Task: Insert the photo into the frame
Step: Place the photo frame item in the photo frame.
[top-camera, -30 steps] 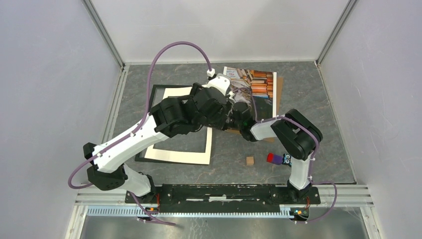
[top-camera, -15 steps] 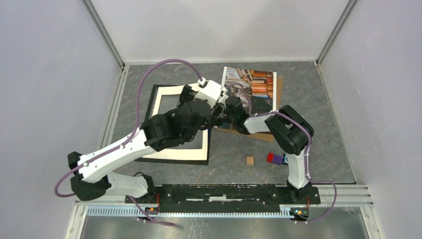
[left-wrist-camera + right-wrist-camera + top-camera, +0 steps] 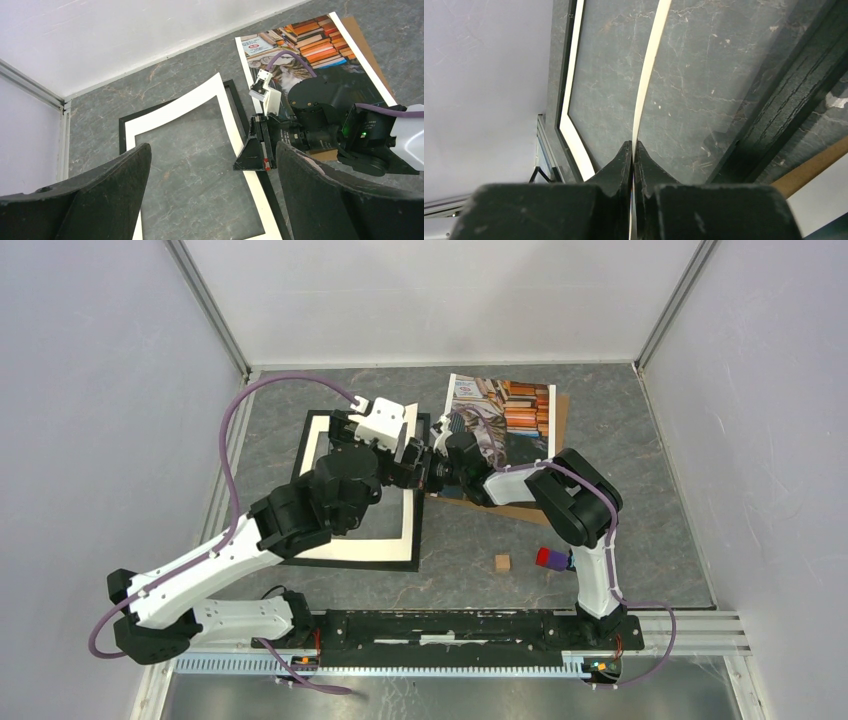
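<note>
The right claw (image 3: 632, 146) is pinched together on the right edge of the white mat (image 3: 646, 85), holding that edge raised off the frame (image 3: 121, 137), which lies flat left of the table's (image 3: 650, 490) middle. The left claw (image 3: 212, 147) hangs above the mat's opening, fingers wide apart, holding nothing. The photo (image 3: 505, 410) rests on the brown backing board (image 3: 522, 510) toward the far edge, right of the frame. I judge the task barely begun, with the photo not yet in. Only the right wrist view shows the pinch close up, and the photo appears in all three views
</note>
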`<state>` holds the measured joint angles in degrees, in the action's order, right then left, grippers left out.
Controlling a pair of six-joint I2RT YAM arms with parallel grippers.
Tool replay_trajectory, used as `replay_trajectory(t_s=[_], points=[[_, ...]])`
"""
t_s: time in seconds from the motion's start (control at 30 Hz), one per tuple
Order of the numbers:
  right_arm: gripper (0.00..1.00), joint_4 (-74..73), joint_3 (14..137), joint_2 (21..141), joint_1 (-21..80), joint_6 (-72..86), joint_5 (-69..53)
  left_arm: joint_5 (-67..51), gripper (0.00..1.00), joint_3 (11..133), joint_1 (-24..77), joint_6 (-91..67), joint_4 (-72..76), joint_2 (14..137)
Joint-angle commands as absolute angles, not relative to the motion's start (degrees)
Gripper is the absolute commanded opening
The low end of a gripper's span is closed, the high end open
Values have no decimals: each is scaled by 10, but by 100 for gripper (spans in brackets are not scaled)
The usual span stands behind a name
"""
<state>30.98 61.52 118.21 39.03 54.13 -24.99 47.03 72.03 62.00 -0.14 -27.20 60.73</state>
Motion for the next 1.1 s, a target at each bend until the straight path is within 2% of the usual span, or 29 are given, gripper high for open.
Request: replay_trajectory(t_s=[0.0, 0.13, 0.33, 0.47, 0.6, 0.83, 1.07], points=[[8, 320, 640, 1192, 396, 540, -246, 469, 100, 713, 615, 27, -236, 603], [10, 329, 640, 1194, 397, 548, -243, 458, 100, 713, 606, 20, -236, 602], [20, 304, 644, 1185, 398, 527, -230, 436, 100, 713, 585, 6, -240, 599], [29, 270, 642, 1166, 398, 498, -211, 427, 100, 713, 578, 6, -241, 600], [43, 249, 643, 1153, 398, 473, -201, 421, 100, 713, 574, 5, -242, 601], [59, 213, 631, 1125, 398, 429, -186, 416, 100, 715, 569, 5, -246, 601], [62, 204, 624, 1120, 398, 417, -176, 409, 100, 716, 565, -14, -248, 598]])
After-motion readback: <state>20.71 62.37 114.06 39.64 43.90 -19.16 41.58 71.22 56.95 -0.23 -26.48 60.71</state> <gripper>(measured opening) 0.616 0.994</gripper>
